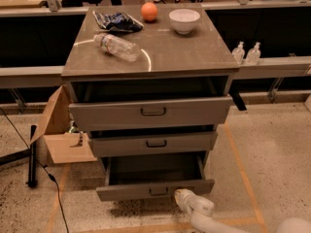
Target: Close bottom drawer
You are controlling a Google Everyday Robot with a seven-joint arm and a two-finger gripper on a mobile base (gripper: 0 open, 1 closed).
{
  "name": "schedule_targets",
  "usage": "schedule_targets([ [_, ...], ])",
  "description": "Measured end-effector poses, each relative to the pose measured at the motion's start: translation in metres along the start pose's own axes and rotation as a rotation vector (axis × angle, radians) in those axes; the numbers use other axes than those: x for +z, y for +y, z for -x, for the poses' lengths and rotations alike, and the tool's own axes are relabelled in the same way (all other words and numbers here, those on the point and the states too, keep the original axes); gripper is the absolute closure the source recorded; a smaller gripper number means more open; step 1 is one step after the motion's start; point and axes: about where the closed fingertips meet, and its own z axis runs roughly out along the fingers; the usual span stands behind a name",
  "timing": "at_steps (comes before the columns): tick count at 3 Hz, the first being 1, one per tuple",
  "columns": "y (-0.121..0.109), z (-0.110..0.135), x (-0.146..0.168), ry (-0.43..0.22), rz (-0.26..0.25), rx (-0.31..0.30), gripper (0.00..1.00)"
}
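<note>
The bottom drawer of the grey cabinet is partway out; its long flat tray is empty and its slim front carries a small dark loop handle. My white gripper is low at the frame's bottom, right in front of the drawer's front panel, just right of the handle. The arm runs down and right out of the frame. The middle drawer and top drawer above it are each a little open.
On the cabinet top lie a plastic bottle, a blue chip bag, an orange and a white bowl. An open cardboard box sits on the floor at the left, beside a dark pole. Two small bottles stand on a ledge at right.
</note>
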Motion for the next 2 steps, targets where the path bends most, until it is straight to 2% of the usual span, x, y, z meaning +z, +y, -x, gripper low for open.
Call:
schedule_targets([
  [1, -0.015, 0.0, 0.019, 0.002, -0.021, -0.009, 1.0],
  [2, -0.033, -0.022, 0.031, 0.046, -0.044, -0.022, 1.0],
])
